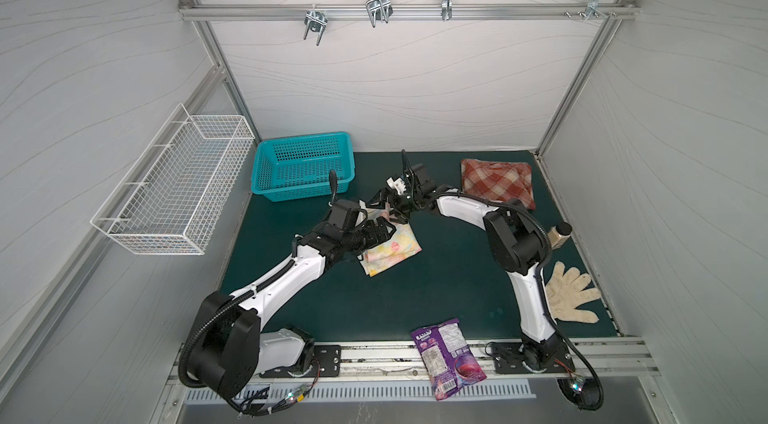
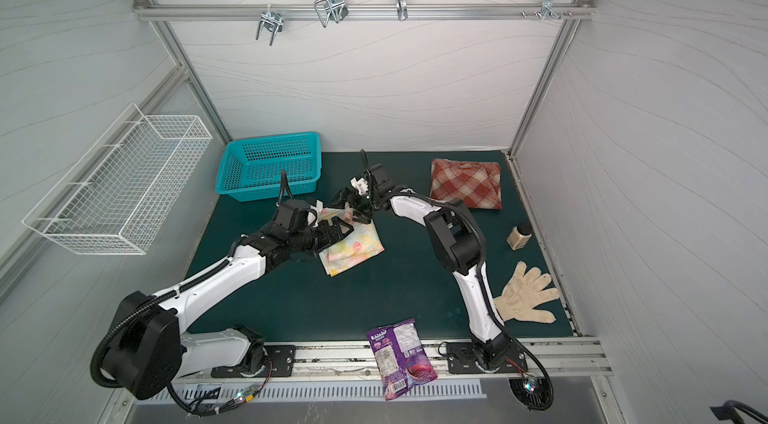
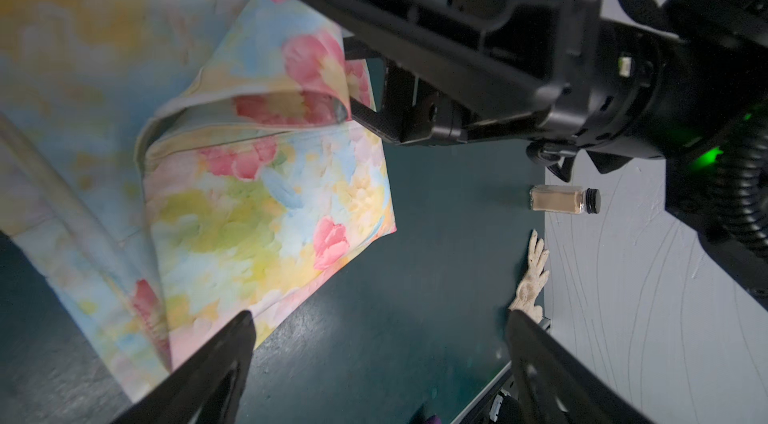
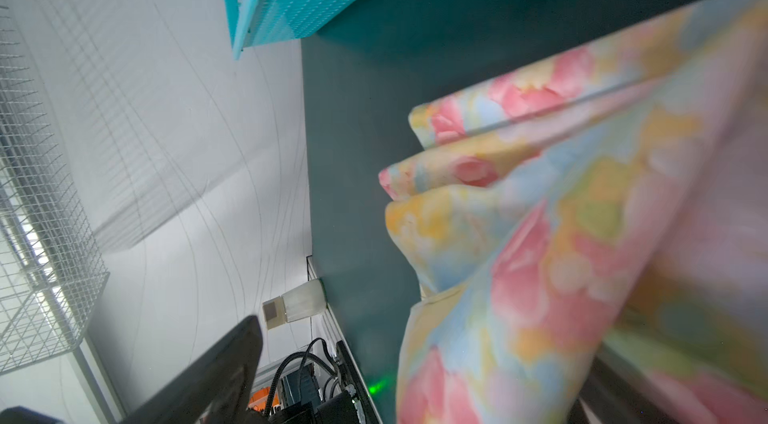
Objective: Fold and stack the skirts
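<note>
The pastel floral skirt (image 1: pixel 395 249) (image 2: pixel 357 249) lies partly folded in the middle of the green mat. The rust-red plaid skirt (image 1: pixel 496 183) (image 2: pixel 465 185) lies folded at the back right, away from both arms. My left gripper (image 1: pixel 388 231) (image 3: pixel 378 330) hovers open over the floral skirt's near edge, with both cloth and mat between its fingers. My right gripper (image 1: pixel 380 209) (image 2: pixel 353 211) is open at the skirt's far edge. One of its fingers (image 3: pixel 365 114) sits under a lifted fold of the floral skirt (image 3: pixel 249 201). In the right wrist view the floral skirt (image 4: pixel 561 235) hides one finger.
A teal basket (image 1: pixel 303 170) stands at the back left, and a white wire basket (image 1: pixel 174 197) hangs on the left wall. By the right wall are a small bottle (image 1: pixel 559 235) and a cream knit glove (image 1: pixel 571 297). A purple snack bag (image 1: pixel 446 355) lies at the front edge.
</note>
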`<act>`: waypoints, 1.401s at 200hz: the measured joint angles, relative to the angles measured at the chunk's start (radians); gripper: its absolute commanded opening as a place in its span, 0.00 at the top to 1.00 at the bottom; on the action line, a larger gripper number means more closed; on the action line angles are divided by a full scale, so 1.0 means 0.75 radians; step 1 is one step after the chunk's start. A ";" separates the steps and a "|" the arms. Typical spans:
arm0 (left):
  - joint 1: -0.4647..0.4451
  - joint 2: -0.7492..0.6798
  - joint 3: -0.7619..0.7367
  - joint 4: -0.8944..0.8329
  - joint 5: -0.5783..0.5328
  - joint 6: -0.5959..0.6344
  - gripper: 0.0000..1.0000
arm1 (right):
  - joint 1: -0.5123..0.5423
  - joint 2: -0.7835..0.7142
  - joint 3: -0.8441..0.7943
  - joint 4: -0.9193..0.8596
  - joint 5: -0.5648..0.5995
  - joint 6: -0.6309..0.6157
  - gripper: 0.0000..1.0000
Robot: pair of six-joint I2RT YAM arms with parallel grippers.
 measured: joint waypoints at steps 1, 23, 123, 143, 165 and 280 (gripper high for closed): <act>0.000 -0.001 0.000 -0.001 -0.001 0.000 0.05 | 0.003 0.003 0.005 0.001 -0.003 0.003 0.01; 0.000 -0.011 -0.001 -0.001 -0.010 0.004 0.05 | 0.028 0.034 0.068 0.052 -0.032 0.063 0.01; 0.001 0.121 0.021 0.011 -0.038 0.034 0.05 | -0.084 -0.062 -0.044 -0.086 -0.003 -0.110 0.01; 0.002 0.206 0.041 0.057 -0.023 0.030 0.05 | -0.143 -0.095 -0.057 -0.149 0.022 -0.193 0.01; 0.001 0.268 0.033 0.133 0.001 0.008 0.06 | -0.176 -0.095 -0.058 -0.179 0.023 -0.243 0.01; -0.015 0.201 -0.332 0.447 0.027 -0.060 0.06 | -0.158 0.051 0.202 -0.181 -0.065 -0.251 0.01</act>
